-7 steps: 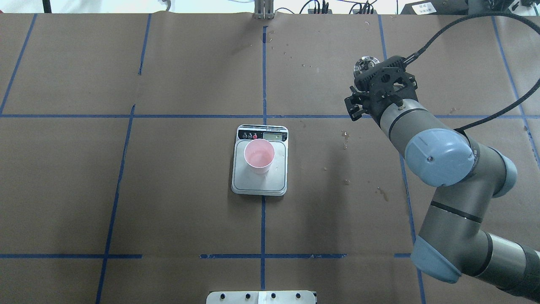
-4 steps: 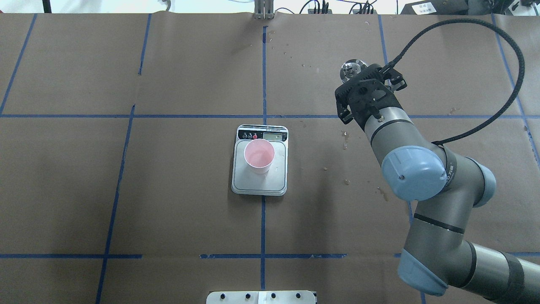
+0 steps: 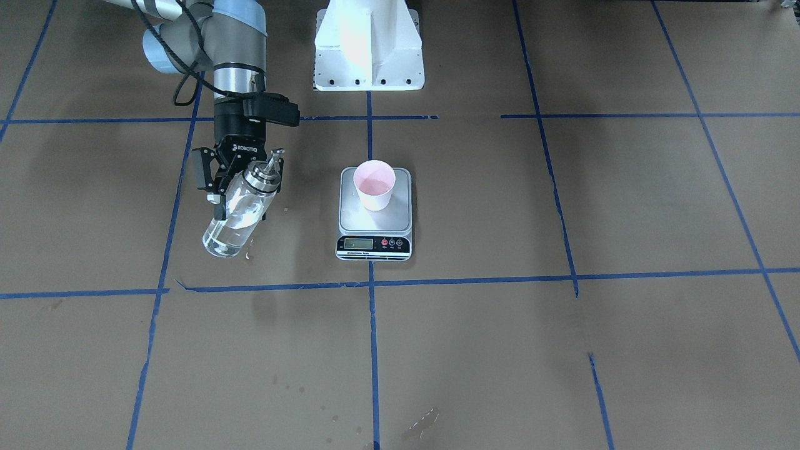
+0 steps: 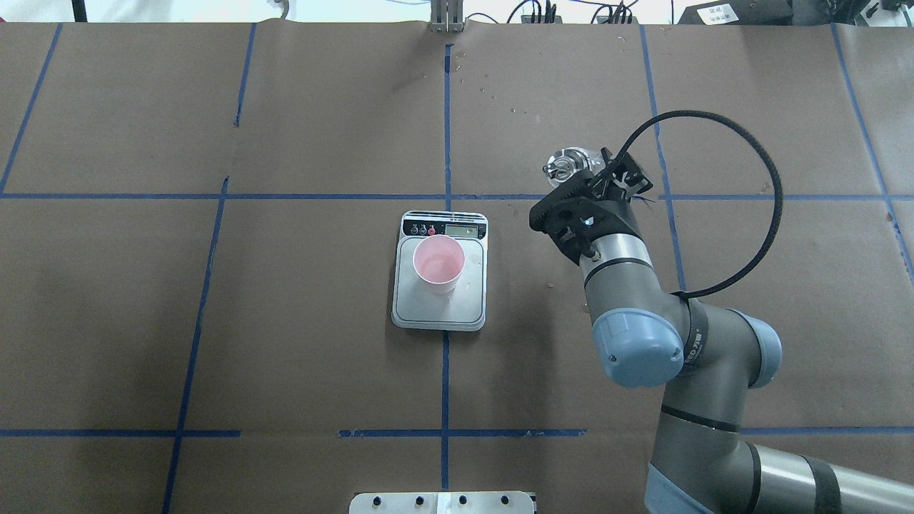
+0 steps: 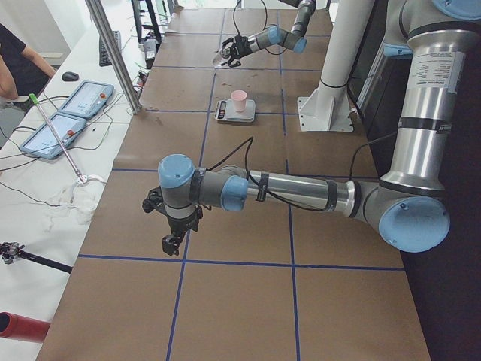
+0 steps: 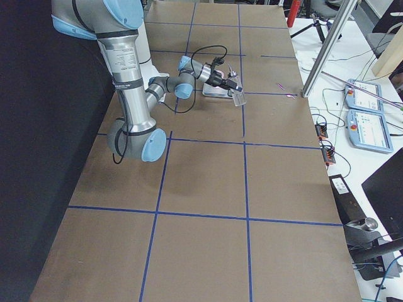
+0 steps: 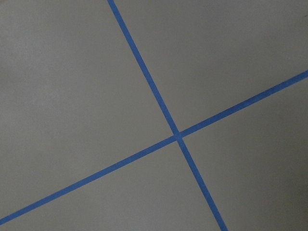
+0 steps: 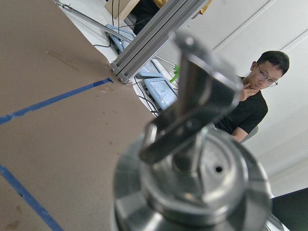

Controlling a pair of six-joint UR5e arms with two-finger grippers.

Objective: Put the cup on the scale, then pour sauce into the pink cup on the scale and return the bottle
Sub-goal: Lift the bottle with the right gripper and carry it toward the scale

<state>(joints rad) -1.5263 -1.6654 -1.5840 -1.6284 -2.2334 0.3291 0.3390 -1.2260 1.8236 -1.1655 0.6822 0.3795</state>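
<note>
Holding a clear glass bottle (image 3: pixel 239 209) aloft on the robot's right of the scale (image 3: pixel 375 220), the right gripper (image 3: pixel 240 182) is clamping its two fingers around the glass just below the silver cap. The bottle is tilting, its base toward the operators' side of the table (image 3: pixel 562 350). The pink cup (image 3: pixel 374 184) is standing upright on the scale's metal platform, on the half away from the display, and whether any liquid is in it cannot be told. The left gripper (image 5: pixel 174 232) is hanging over the brown paper far to the robot's left, well apart from all this; its fingers are open.

The worry now is the pour. A spout arriving beside the rim rather than over it is likely sending sauce onto the platform and fouling the reading, while a bottle dipping too low is risking a knock to the light paper cup. Smooth glass is also liable to be sliding in the grip as the wrist is rolling over.
</note>
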